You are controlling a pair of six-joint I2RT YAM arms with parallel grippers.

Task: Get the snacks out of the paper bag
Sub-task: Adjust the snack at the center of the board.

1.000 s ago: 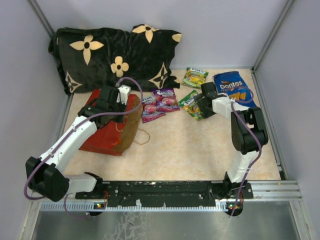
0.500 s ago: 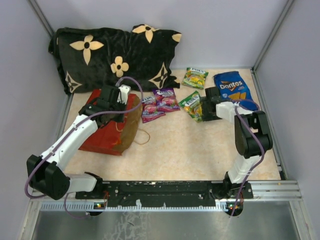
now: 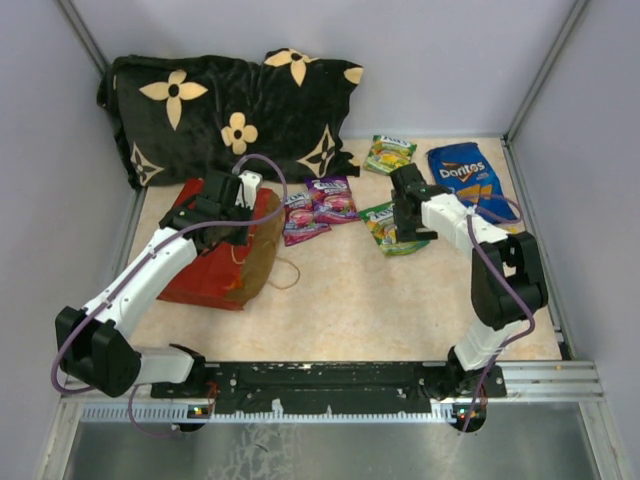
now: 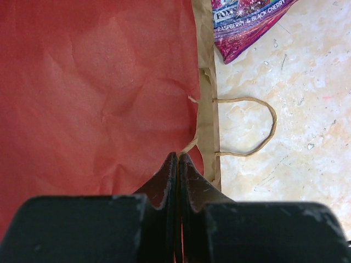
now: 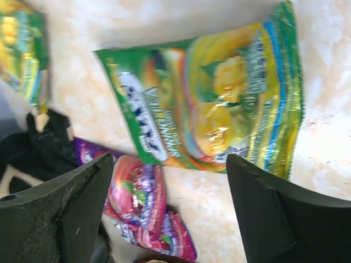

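Since a second ago the right gripper has swung toward 12 and the green pouch has slid nearer me. Pillow at 11. At 9 the bag lies on its side, mouth toward 3; left gripper clenched on its top rim by the cord. Doritos at 2. Two purple pouches at 12, second green pouch at 1. Right gripper released, straddling the green pouch from above. Five snacks out; I can't see into the bag, so what's left is unknown.
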